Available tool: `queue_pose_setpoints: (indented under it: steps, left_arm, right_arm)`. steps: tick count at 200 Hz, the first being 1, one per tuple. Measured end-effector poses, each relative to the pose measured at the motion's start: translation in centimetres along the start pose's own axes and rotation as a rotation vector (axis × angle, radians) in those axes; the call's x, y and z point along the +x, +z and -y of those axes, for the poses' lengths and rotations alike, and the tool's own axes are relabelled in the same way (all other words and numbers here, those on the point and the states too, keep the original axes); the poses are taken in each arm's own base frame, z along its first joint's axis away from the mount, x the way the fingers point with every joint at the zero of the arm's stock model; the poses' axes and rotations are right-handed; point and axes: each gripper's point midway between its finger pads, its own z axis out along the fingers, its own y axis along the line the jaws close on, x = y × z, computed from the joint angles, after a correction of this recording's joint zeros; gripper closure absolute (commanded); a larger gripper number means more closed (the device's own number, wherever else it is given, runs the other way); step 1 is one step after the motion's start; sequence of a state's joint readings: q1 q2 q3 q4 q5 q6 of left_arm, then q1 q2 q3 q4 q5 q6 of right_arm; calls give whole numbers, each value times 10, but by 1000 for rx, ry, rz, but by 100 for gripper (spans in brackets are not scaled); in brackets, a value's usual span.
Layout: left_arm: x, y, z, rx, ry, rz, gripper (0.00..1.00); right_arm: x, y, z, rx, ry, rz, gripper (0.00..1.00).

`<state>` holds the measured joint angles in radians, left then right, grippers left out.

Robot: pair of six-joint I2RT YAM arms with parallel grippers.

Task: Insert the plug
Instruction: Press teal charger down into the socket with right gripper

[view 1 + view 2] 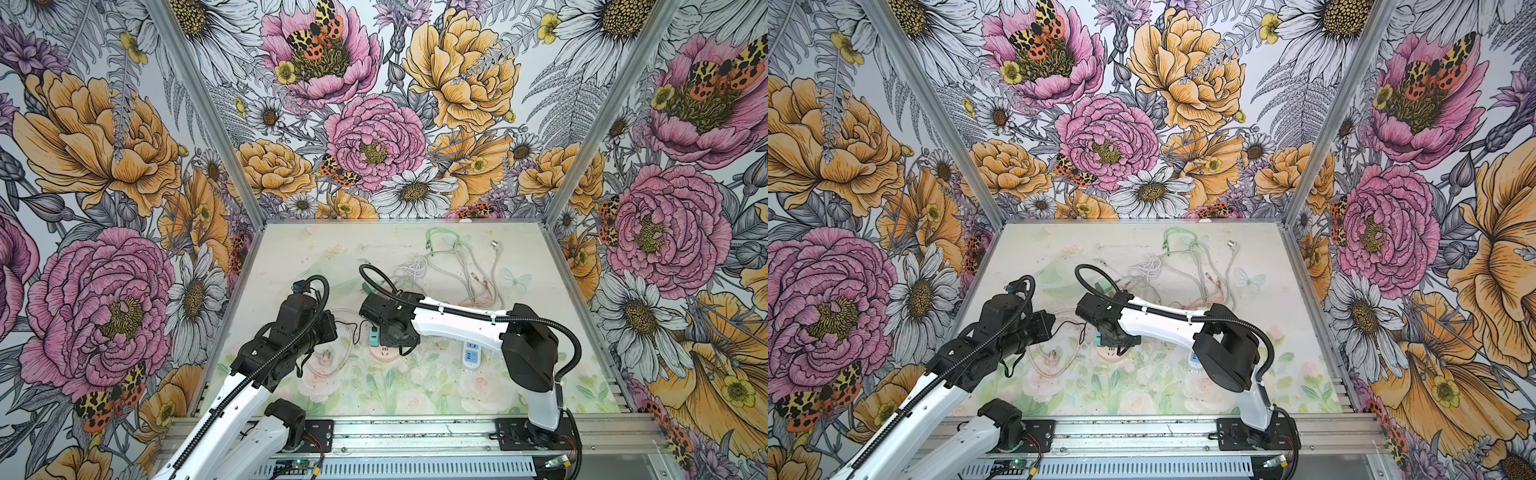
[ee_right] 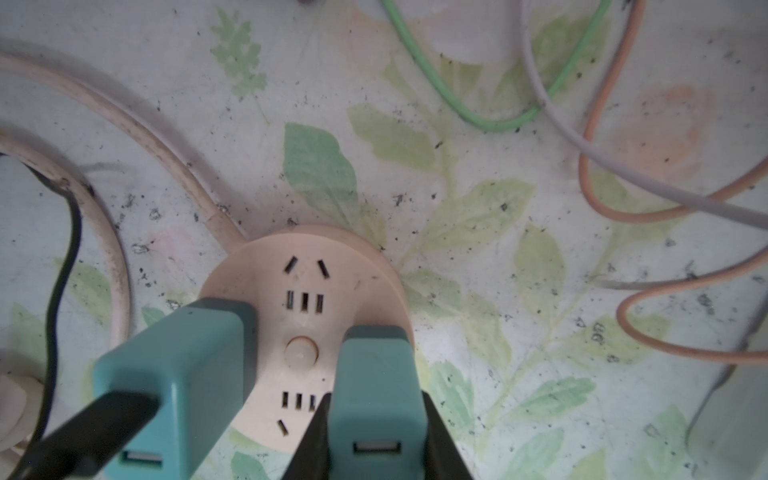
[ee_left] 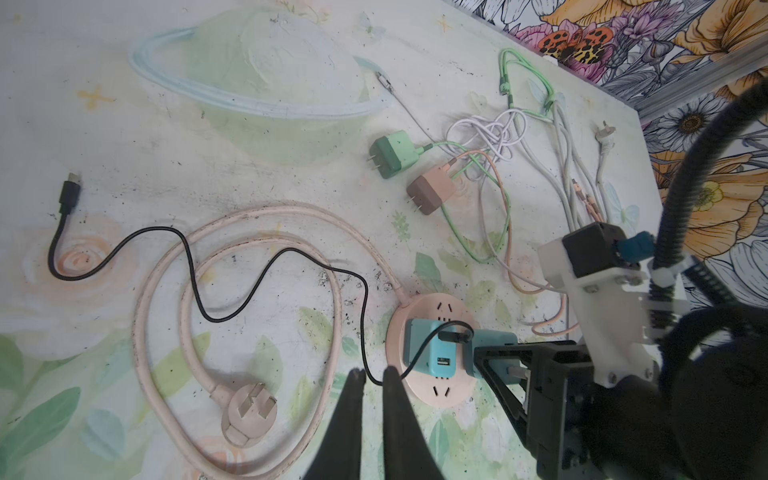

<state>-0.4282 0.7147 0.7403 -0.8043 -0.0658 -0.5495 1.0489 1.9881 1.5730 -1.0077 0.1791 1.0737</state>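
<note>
- Two teal adapters stand at the round pink socket hub (image 2: 303,266). The second teal adapter (image 2: 178,365) has the black cable (image 3: 208,307) in it. The teal plug (image 2: 376,365), the one I have to insert, is clamped between the fingers of my right gripper (image 2: 376,401), on the opposite side of the round button (image 2: 301,353), over the hub's edge
- To seat it well I would hold the body square to the hub's face, push straight along the prongs and not let go until it stops. Tilt would likely jam the prongs or lever the light hub up
- My left gripper (image 3: 374,376) hovers just beside the hub with its fingers nearly together. It looks well placed to press on the rim so the hub cannot slide
- The black cable crosses right at those left fingertips, and I cannot tell whether it is pinched or merely lies beneath them
- Hidden from me are the plug's prongs and the slots under it — so I cannot say whether it is part way in, fully home or only resting on the face
- In both top views my right wrist covers the grip and most of the hub
- The green charger (image 3: 392,153) and the brown charger (image 3: 430,193) lie well apart from the hub — no obstacle, I judge
</note>
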Motion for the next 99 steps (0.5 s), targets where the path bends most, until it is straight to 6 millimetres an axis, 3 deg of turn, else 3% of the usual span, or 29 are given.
queue_pose_setpoints:
  steps: [99]
  left_arm:
    - [1, 0, 1, 4, 4, -2, 86]
  right_arm:
    - [5, 2, -3, -14, -52, -1, 100]
